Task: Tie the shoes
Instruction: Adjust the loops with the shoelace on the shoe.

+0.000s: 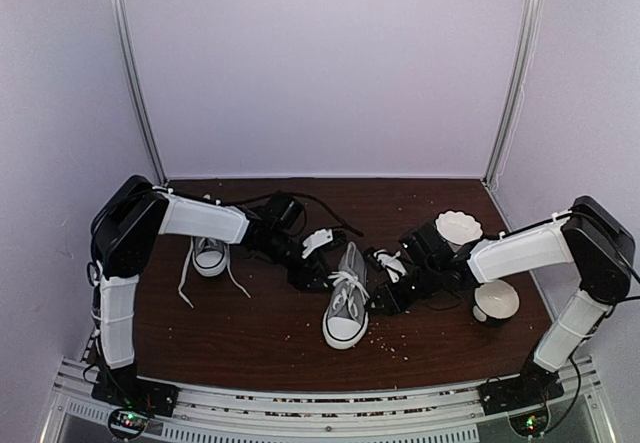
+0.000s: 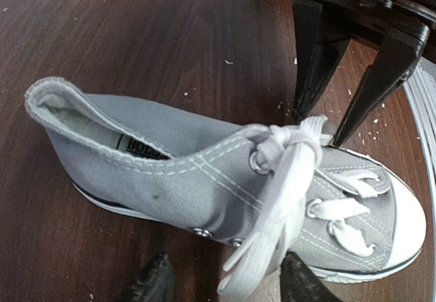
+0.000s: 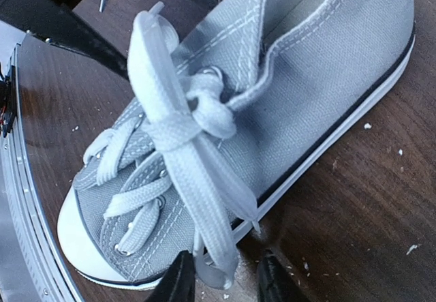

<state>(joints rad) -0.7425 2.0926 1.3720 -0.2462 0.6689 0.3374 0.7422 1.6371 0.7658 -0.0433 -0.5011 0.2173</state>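
Dark wood tabletop (image 1: 260,333) inside a booth of pale lilac walls, with aluminium posts (image 1: 135,73) at the back corners and a metal rail (image 1: 300,403) along the near edge.

At far left, the left arm (image 1: 120,313), rising from its base and bending inward over the table. Just inside its elbow, a grey sneaker (image 1: 210,256) with a white toe cap, untied, white laces (image 1: 185,285) splayed loose on the wood to both sides.

Further in, the left gripper (image 2: 226,268), reaching to the middle sneaker (image 1: 346,308) from that shoe's left. From its wrist view, fingers (image 2: 153,281) well apart, clamped on nothing, with a flat length of white lace (image 2: 262,247) hanging down the shoe's side between them.

Middle sneaker on its sole near the table's centre, toe cap toward the near edge, heel toward the back wall, lacing gathered in a loose knot (image 3: 194,114) over the top eyelets.

On that shoe's right, the right gripper (image 3: 223,264), tips down beside the sole, parted a little, with a lace end slack in the gap, not pinched. Pale crumbs (image 1: 385,341) scattered near the toe.

Rightward, a scallop-rimmed bowl (image 1: 458,227) beyond the right forearm and a second bowl (image 1: 495,300) on its near side, both white. At far right, the right arm (image 1: 520,253).
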